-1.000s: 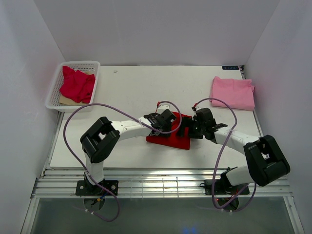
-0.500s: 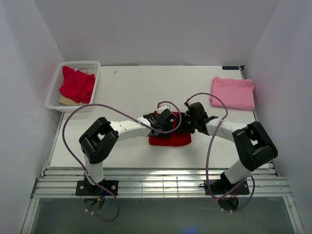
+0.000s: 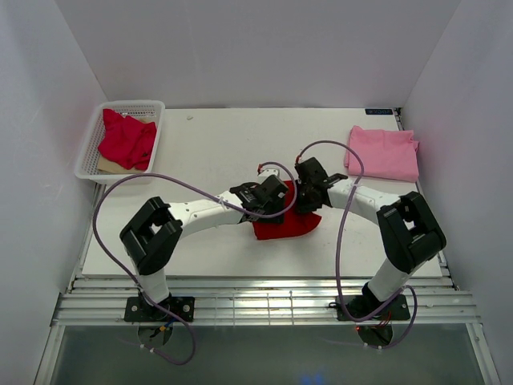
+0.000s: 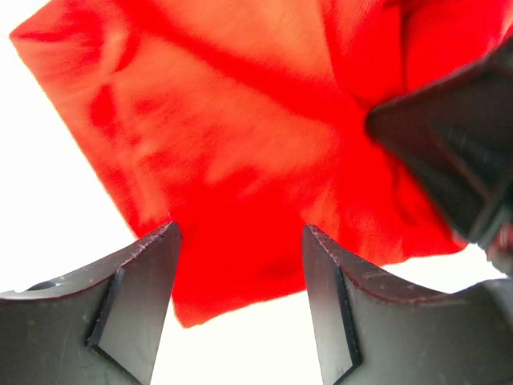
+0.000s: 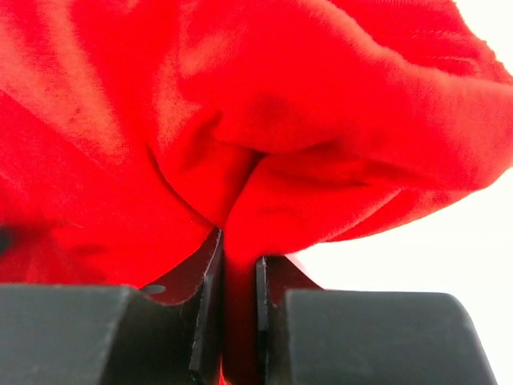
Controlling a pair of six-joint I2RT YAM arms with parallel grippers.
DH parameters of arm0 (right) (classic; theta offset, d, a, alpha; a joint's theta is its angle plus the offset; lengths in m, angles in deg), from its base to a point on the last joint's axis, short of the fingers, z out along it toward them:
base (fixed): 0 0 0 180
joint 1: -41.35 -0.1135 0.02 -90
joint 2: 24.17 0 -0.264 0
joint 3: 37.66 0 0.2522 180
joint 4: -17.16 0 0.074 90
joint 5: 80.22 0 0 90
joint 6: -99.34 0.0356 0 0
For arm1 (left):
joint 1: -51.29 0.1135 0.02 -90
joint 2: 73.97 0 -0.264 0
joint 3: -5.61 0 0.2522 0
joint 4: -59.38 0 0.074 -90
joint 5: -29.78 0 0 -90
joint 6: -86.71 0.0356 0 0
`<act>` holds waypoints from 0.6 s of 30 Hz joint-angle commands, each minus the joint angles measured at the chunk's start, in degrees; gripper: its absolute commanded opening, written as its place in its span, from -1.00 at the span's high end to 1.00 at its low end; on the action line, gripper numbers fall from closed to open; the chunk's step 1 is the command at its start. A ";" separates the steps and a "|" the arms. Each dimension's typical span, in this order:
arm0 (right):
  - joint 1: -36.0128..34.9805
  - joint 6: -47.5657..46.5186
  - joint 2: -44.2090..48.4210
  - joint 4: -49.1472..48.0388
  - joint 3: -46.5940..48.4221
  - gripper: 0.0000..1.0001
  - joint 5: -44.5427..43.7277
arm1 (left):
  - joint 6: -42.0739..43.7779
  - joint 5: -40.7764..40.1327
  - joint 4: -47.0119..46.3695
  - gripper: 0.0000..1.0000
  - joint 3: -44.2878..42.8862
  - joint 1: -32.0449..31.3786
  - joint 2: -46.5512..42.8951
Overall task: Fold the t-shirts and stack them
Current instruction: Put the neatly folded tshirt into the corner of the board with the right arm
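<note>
A bright red t-shirt (image 3: 287,225) lies bunched at the table's middle, and it fills both wrist views (image 4: 240,136) (image 5: 264,120). My right gripper (image 5: 239,250) is shut on a pinched fold of its cloth; in the top view this gripper (image 3: 304,198) is at the shirt's far edge. My left gripper (image 4: 240,233) stands open just above the shirt's near corner, with nothing between its fingers; from above it (image 3: 276,205) sits close beside the right one. A folded light pink t-shirt (image 3: 383,152) lies at the back right. A crimson t-shirt (image 3: 127,138) is crumpled in the basket.
The white mesh basket (image 3: 90,148) stands at the back left corner. White walls close in the table on three sides. Purple cables loop over both arms. The right gripper's black body (image 4: 449,152) shows at the right of the left wrist view.
My right gripper has moved left onto the red t-shirt and shut on a fold. The shirt has gone from a flat rectangle to a bunched, rounded shape. The left gripper stays open.
</note>
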State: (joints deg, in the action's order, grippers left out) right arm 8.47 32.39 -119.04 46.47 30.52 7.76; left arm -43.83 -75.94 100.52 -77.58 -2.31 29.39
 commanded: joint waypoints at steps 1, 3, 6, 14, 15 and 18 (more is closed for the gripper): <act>1.41 -6.43 1.35 10.80 7.79 0.84 -11.77 | -0.42 -1.59 1.36 -0.45 -2.99 -0.01 -6.75; 2.73 -9.59 0.65 12.56 13.05 0.84 -13.62 | -0.86 -1.94 1.54 -0.45 -2.56 -0.01 -8.77; 5.63 -13.81 -1.28 14.33 18.69 0.84 -13.97 | -1.56 -2.20 1.80 -0.45 -1.33 -0.01 -10.79; 13.80 -22.25 -7.25 15.47 28.72 0.84 -14.50 | -4.02 -2.47 3.03 -0.44 3.33 0.08 -14.58; 15.38 -23.30 -7.87 15.39 29.78 0.85 -14.33 | -4.55 -2.55 3.47 -0.44 3.77 0.08 -14.84; 18.45 -26.73 -10.59 15.47 33.73 0.85 -14.06 | -5.08 -2.73 4.17 -0.44 5.09 0.08 -15.81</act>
State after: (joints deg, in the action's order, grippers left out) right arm 24.07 11.10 -128.33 61.81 59.33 -5.25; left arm -47.43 -77.62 103.17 -73.63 -2.29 17.21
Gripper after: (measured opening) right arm 0.200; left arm 0.723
